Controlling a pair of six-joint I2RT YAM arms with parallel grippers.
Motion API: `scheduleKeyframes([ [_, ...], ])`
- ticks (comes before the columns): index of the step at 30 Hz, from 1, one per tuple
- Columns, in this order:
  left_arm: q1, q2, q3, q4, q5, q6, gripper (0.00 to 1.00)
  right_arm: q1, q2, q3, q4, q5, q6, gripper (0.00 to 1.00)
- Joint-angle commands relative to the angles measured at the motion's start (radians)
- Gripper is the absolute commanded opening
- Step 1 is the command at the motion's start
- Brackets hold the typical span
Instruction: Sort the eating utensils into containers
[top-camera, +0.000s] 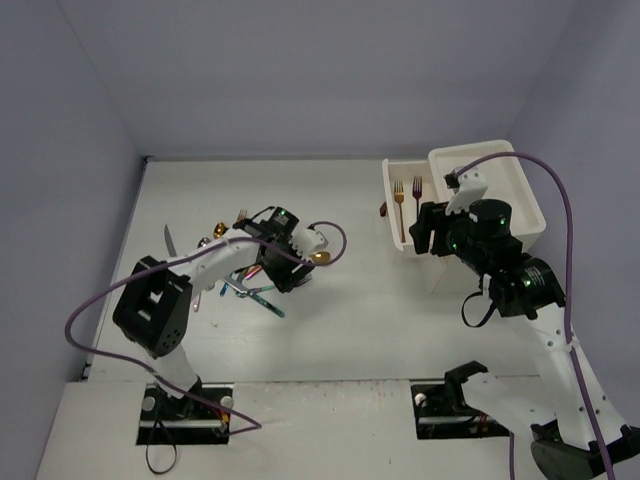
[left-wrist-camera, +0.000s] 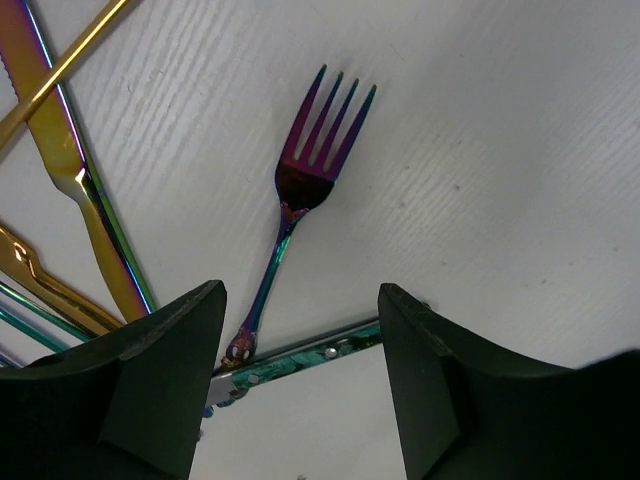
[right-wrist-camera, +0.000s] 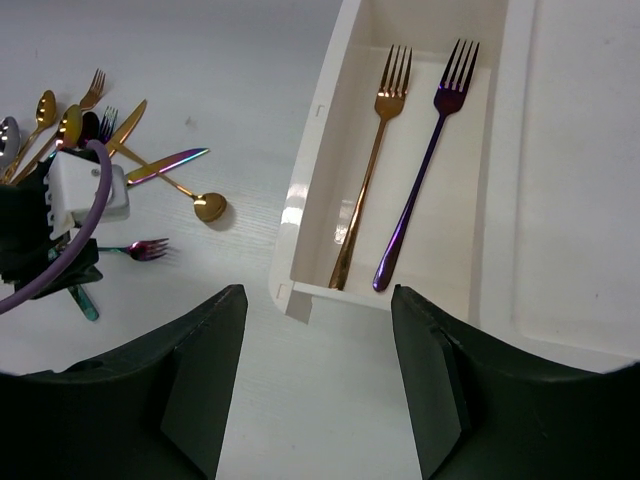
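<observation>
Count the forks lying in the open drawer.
2. A gold fork on the left, a purple fork beside it on the right, both flat in the drawer. None appears hidden.

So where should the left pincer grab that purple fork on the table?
Probably the fork by its thin handle, midway, coming straight down from above with the left pincer straddling it. It lies flat, clear on both sides there; its end sits near a teal utensil.

The iridescent fork (left-wrist-camera: 300, 190) shimmered purple-pink at tines and neck, blue-green at the handle, on a white table (left-wrist-camera: 500, 150); the cream-white drawer (right-wrist-camera: 312, 170) held a gold fork (right-wrist-camera: 368, 180) and a purple fork (right-wrist-camera: 420, 180)
</observation>
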Motion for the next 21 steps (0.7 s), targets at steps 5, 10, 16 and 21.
scheduleKeyframes([
  [5, 0.002, 0.131, 0.096, -0.058, -0.034, 0.084, 0.53, 0.004, -0.036, -0.016, 0.055, -0.026, 0.0, 0.58],
  [10, 0.003, 0.167, 0.097, -0.085, -0.061, 0.085, 0.46, 0.004, -0.049, -0.023, 0.055, -0.02, -0.005, 0.58],
  [16, 0.002, 0.202, 0.093, -0.096, -0.083, 0.096, 0.33, 0.004, -0.049, -0.026, 0.055, -0.02, -0.004, 0.58],
  [21, 0.002, 0.268, 0.122, -0.118, -0.07, 0.107, 0.11, 0.003, -0.057, -0.03, 0.054, -0.019, -0.004, 0.58],
])
